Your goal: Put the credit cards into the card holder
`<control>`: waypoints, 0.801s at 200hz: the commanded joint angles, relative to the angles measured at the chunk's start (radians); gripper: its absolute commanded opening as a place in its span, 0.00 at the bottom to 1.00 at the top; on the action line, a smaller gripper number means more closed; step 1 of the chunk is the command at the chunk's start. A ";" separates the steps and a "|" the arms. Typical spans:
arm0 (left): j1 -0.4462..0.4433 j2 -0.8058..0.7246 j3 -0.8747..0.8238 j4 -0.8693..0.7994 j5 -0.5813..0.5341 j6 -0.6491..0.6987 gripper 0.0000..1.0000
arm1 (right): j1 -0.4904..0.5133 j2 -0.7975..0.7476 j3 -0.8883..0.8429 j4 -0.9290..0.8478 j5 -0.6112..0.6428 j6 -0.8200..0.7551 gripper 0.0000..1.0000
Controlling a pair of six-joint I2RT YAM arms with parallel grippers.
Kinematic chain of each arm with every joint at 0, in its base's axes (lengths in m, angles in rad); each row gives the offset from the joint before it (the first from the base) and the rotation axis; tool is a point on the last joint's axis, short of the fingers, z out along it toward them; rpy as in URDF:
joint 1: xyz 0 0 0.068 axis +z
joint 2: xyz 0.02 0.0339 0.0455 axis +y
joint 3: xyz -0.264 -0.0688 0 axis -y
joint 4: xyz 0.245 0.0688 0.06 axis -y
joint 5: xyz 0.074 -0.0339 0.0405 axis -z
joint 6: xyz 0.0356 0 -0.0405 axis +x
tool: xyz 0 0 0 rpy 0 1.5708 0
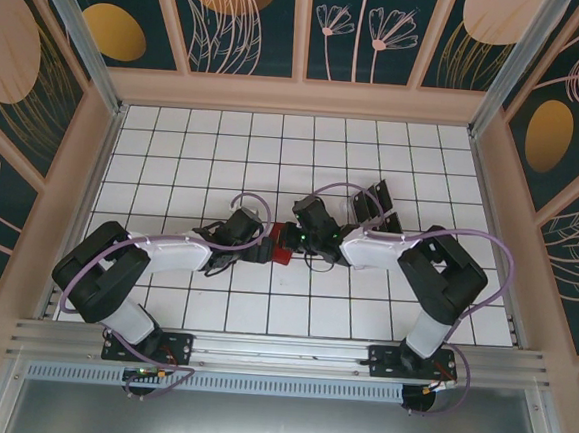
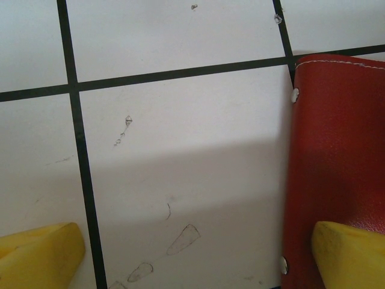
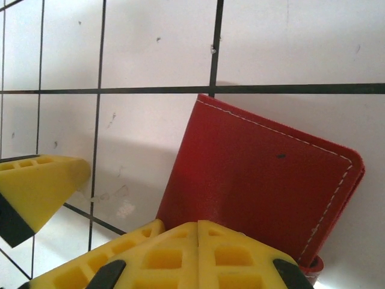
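- The table (image 1: 175,147) is white tile ruled by a thin black grid. In the wrist views it shows faint scuffs, small specks and soft shadow.
- Wall panels (image 1: 250,18) of dark teal, with pale leaves and orange rounds, stand in peach frames on three sides.
- A metal rail (image 1: 279,351) runs along the near edge.
- The card holder (image 1: 280,249) is tilted up on the table near its middle, between the two arms. It is red with white stitching.
- The left gripper (image 2: 197,235) has its yellow fingers wide apart, one over bare tile and one over the holder's edge.
- The right gripper (image 3: 141,201) is shut, with its fingers at the holder's near edge.
- The credit cards (image 1: 381,206) show as dark slabs just beyond the right arm.
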 commanded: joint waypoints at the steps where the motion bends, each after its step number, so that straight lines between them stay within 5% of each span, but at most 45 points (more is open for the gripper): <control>1: 0.010 0.069 -0.020 -0.014 0.013 -0.004 0.98 | 0.002 0.025 -0.002 0.004 0.002 0.005 0.00; 160: 0.007 0.075 -0.012 -0.013 0.018 -0.007 0.98 | -0.030 -0.027 -0.060 0.052 0.011 0.014 0.00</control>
